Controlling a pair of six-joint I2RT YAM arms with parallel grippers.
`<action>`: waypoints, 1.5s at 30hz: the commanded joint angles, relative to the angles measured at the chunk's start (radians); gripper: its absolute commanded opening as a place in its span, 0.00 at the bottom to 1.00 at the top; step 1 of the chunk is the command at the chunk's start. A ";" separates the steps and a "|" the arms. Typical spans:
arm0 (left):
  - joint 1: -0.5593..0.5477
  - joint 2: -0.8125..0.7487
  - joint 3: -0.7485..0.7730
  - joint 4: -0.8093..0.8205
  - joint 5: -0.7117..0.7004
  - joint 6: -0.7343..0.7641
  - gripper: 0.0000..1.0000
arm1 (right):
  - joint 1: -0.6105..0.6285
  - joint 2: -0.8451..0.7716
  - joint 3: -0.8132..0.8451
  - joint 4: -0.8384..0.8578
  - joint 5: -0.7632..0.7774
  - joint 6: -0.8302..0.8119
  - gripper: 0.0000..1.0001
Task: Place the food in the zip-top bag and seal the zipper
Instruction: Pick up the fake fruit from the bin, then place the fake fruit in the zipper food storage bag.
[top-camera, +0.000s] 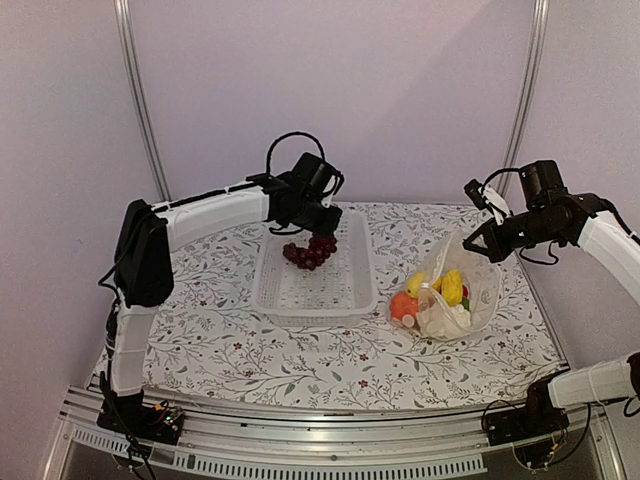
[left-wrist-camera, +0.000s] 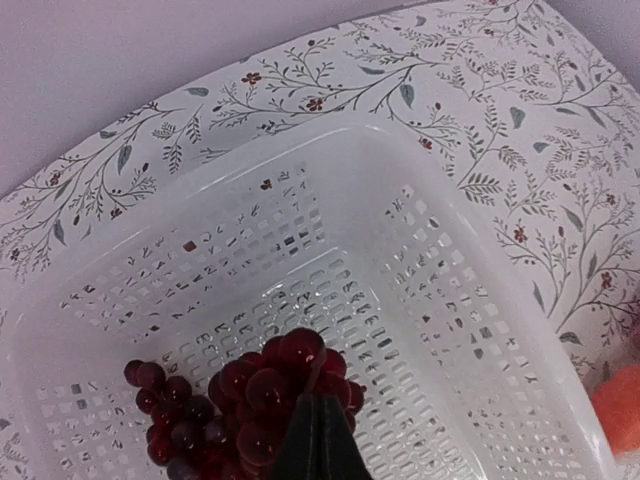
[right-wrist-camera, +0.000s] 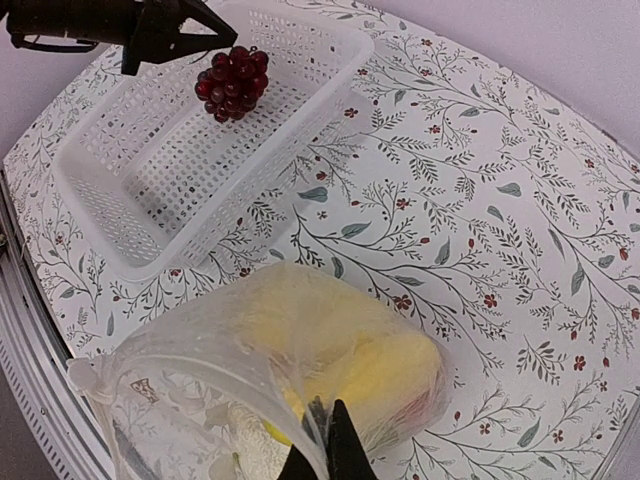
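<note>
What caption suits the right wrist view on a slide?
Right pincer grips zip-top bag; left pincer holds grape bunch over basket.

Inspection finding: no legible text, label, brand, number or sign in any of the three views. The patterned worktop (top-camera: 250, 350) carries only printed grey leaves and small red flowers. The clear floppy plastic zip-top bag (right-wrist-camera: 190, 345) shows one small brownish mark, lower left of the right wrist view, a printed worktop flower seen through the plastic.
</note>
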 joint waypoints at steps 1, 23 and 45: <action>-0.068 -0.162 -0.038 0.035 -0.029 0.027 0.00 | -0.005 -0.008 0.006 0.014 -0.002 0.001 0.00; -0.363 -0.396 0.099 0.234 0.118 0.114 0.00 | -0.005 0.018 0.026 0.003 -0.010 0.001 0.00; -0.464 -0.206 0.185 0.503 0.291 0.029 0.00 | -0.005 0.033 0.079 -0.061 -0.111 0.020 0.00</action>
